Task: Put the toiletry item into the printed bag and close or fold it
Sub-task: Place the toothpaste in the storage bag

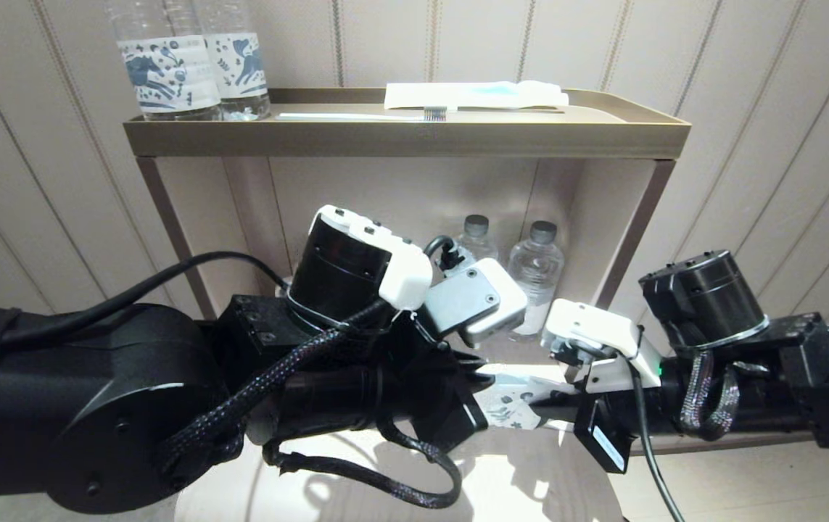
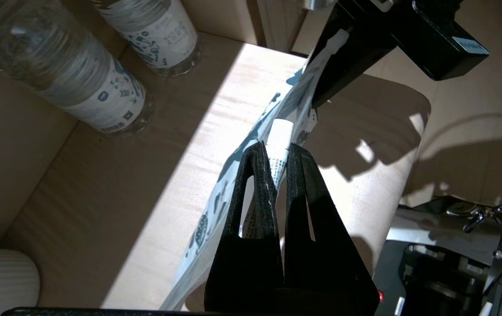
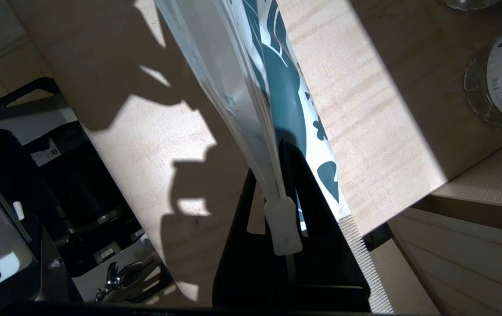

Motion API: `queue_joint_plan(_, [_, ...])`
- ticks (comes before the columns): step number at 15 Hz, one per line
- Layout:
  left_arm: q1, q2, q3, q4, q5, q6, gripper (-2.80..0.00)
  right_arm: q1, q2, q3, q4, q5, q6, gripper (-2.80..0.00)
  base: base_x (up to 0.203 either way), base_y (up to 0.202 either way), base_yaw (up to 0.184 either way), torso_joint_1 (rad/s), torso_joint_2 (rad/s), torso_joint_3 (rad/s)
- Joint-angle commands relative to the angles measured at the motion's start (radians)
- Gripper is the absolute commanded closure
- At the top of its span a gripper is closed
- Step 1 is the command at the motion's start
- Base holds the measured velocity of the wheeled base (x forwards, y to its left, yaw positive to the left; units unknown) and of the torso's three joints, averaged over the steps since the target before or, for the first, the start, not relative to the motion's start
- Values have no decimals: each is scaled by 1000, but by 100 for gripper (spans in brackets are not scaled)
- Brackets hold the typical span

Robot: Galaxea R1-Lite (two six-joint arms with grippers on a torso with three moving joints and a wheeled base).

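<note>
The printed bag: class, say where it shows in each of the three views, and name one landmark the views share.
Head view: the printed bag is stretched between the two grippers, low at centre.
Left wrist view: it runs diagonally from the left gripper up to the right gripper.
Right wrist view: it rises from the right gripper to the top edge.
Shared landmark: the labelled water bottles.

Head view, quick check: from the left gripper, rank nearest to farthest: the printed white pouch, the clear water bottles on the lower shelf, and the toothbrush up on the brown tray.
1. The printed white pouch, held between the left gripper and the right gripper.
2. The clear water bottles on the lower shelf, just behind the grippers.
3. The toothbrush, lying up on the brown tray above.
</note>
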Motion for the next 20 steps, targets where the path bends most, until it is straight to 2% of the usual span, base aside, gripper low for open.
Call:
queue_joint_plan(1, [-11, 21, 3, -1, -1, 1, 0, 1, 1, -2, -2, 2, -3, 0, 0, 0, 0, 0, 0, 0])
queue_joint_plan(5, [-12, 51, 3, -2, -3, -1, 0, 1, 2, -2, 0, 2, -3, 0, 0, 0, 0, 0, 0, 0])
queue_joint_plan(8, [-12, 68, 8, -51, -2, 2, 0, 1, 2, -3, -2, 10, -3, 0, 0, 0, 0, 0, 0, 0])
queue_joint_plan(11, [-11, 26, 5, -58, -1, 4, 0, 1, 1, -2, -2, 10, -3, 0, 0, 0, 0, 0, 0, 0])
queue_joint_plan(13, [-10, -14, 6, -52, 1, 47, 0, 2, -1, 0, 0, 10, -3, 0, 0, 0, 0, 0, 0, 0])
queue_joint_plan(16, [-11, -5, 4, -51, 0, 59, 0, 2, -1, 0, 0, 11, -3, 0, 0, 0, 0, 0, 0, 0])
queue_joint_plan(20, [-15, 44, 26, -56, -2, 144, 0, 2, 2, -2, 0, 11, -3, 0, 0, 0, 0, 0, 0, 0])
